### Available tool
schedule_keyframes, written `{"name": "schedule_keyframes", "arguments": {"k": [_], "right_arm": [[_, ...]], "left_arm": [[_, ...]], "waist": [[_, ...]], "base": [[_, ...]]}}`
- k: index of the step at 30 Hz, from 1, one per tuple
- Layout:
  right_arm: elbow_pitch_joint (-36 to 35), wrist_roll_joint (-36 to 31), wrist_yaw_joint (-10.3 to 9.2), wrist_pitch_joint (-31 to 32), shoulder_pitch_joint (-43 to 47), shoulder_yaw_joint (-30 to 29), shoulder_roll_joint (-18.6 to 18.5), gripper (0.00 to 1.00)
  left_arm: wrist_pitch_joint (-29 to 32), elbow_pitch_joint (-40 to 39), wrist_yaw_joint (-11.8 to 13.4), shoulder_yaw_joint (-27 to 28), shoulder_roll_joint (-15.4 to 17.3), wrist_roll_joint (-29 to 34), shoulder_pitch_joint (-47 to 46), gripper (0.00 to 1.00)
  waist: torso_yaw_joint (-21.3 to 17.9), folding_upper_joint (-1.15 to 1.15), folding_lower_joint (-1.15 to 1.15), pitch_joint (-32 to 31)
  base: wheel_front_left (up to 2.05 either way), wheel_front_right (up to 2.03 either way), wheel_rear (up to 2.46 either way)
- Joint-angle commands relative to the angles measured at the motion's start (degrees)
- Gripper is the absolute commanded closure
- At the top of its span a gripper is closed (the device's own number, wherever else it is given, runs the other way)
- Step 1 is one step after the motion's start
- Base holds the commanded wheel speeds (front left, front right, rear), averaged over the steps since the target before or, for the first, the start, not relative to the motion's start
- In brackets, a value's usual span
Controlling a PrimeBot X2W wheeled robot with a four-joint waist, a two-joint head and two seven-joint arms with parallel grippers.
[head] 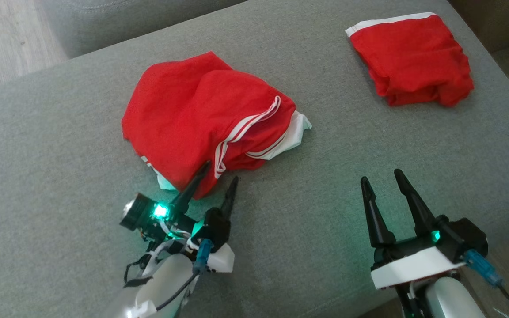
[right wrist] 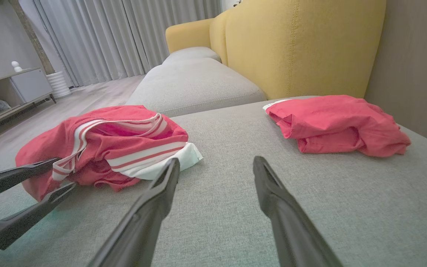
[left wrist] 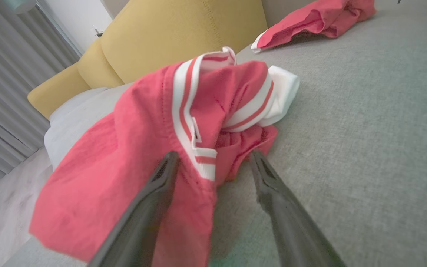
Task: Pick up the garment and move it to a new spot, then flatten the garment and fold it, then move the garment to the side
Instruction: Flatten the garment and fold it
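Left claw stands spread, its tips straddling the near edge of the crumpled garment on the grey sofa cushion; right claw hovers spread over bare cushion, well apart

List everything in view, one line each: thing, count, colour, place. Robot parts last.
garment: one, red with white striped trim, crumpled, left of centre on the cushion.
folded garment: one, plain red with a white edge band, far right of the cushion.
seat cushion: one, grey, under both garments.
sofa back: one, yellow, behind the cushion.
curtains: grey, far wall.
floor: pale wood, beyond the cushion.
left gripper: one, dark, jaws open at the garment's near edge.
right gripper: one, dark, jaws open over the cushion.
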Motion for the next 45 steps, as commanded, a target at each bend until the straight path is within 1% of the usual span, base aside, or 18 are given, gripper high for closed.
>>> {"name": "schedule_keyframes", "arguments": {"k": [1,2,3,4,9,13,14,17,22,23,26,29,31,33,38,39,41,45], "right_arm": [[-1.79,0.59,-0.04,-0.21,-1.64,1.22,0.22,0.00],[-1.76,0.61,-0.04,-0.21,-1.65,1.23,0.26,0.00],[-1.72,0.62,-0.04,-0.21,-1.64,1.31,0.30,0.00],[-1.67,0.62,-0.04,-0.21,-1.60,1.43,0.33,0.00],[-1.38,0.68,-0.04,-0.21,-1.42,1.92,0.42,0.00],[-1.09,0.67,-0.04,-0.21,-1.13,2.01,0.46,0.00],[-0.97,0.65,-0.04,-0.21,-1.02,2.06,0.46,0.00],[-0.75,0.61,-0.04,-0.21,-0.78,2.48,0.49,0.00],[-0.36,0.53,-0.04,-0.21,-0.37,3.62,0.54,0.00],[-0.36,0.53,-0.04,-0.21,-0.37,3.62,0.54,0.00],[-0.14,0.59,-0.04,-0.21,0.06,3.94,0.57,0.00],[-0.07,0.73,-0.04,-0.21,0.59,4.21,0.60,0.00],[-0.21,0.85,-0.04,-0.21,1.05,4.20,0.62,0.00],[-0.24,0.97,-0.04,-0.21,1.52,4.39,0.63,0.00],[-0.10,0.59,-0.04,-0.21,2.59,4.30,0.64,0.00],[-0.28,0.50,-0.04,-0.21,2.50,4.08,0.64,0.00],[-0.45,0.40,-0.04,-0.21,2.49,3.69,0.64,0.00],[-0.38,-0.05,-0.04,-0.21,2.03,2.92,0.62,0.00]], "left_arm": [[-0.29,-1.08,0.89,1.62,0.98,-0.31,-2.75,0.48],[-0.29,-0.96,1.11,1.51,1.16,-0.39,-2.90,0.58],[-0.29,-0.86,1.22,1.37,1.28,-0.53,-3.01,0.91],[-0.29,-0.76,1.26,1.23,1.40,-0.71,-3.07,1.00],[-0.29,-0.84,0.89,0.40,1.87,-1.69,-3.32,1.00],[-0.29,-3.86,-1.00,-0.06,1.55,-3.91,-3.07,1.00],[-0.29,-4.89,-1.80,-0.18,1.39,-4.61,-3.05,1.00],[-0.29,-9.01,-6.41,-0.07,0.39,-8.56,-4.10,1.00],[-0.29,-10.92,-13.71,0.66,-1.02,-14.54,-10.13,1.00],[-0.29,-10.92,-13.71,0.66,-1.02,-14.54,-10.13,1.00],[-0.29,-11.07,-16.71,1.29,-1.46,-18.15,-16.87,1.00],[0.09,-11.14,-18.43,1.55,-1.60,-21.65,-24.91,1.00],[0.23,-11.66,-18.85,1.83,-1.62,-23.70,-30.78,1.00],[0.20,-11.83,-18.55,2.96,-1.63,-25.18,-36.45,1.00],[0.07,-10.88,-14.75,8.09,-1.62,-28.64,-46.32,1.00],[0.29,-9.66,-13.32,9.85,-1.20,-29.73,-46.40,1.00],[0.57,-8.74,-12.47,10.77,0.03,-30.70,-43.05,1.00],[0.27,-8.12,-10.82,12.45,3.72,-32.50,-30.37,1.00]], "waist": [[-0.01,0.00,0.00,-0.04],[-0.01,0.00,0.00,-0.09],[-0.01,0.00,0.00,-0.19],[-0.01,0.00,0.00,-0.35],[-0.28,0.00,0.00,-1.15],[-0.74,0.00,0.00,-2.06],[-0.91,0.00,0.00,-2.33],[-1.95,0.00,0.00,-3.63],[-3.57,0.00,0.00,-5.53],[-3.57,0.00,0.00,-5.53],[-4.21,0.00,0.00,-6.27],[-4.54,0.00,0.00,-7.04],[-4.24,0.00,0.00,-7.37],[-3.63,0.00,0.00,-7.99],[0.13,0.00,0.00,-8.48],[1.90,0.00,0.00,-8.33],[3.69,0.00,0.00,-8.09],[7.23,0.00,0.00,-6.18]], "base": [[0.00,0.00,0.00],[0.00,0.00,0.00],[0.00,0.00,0.00],[0.00,0.00,0.00],[0.00,0.00,0.00],[0.00,0.00,0.00],[0.00,0.00,0.00],[0.00,0.00,0.00],[0.00,0.00,0.00],[0.00,0.00,0.00],[0.00,0.00,0.00],[0.00,0.00,0.00],[0.00,0.00,0.00],[0.00,0.00,0.00],[0.00,0.00,0.00],[0.00,0.00,0.00],[0.00,0.00,0.00],[0.00,0.00,0.00]]}}
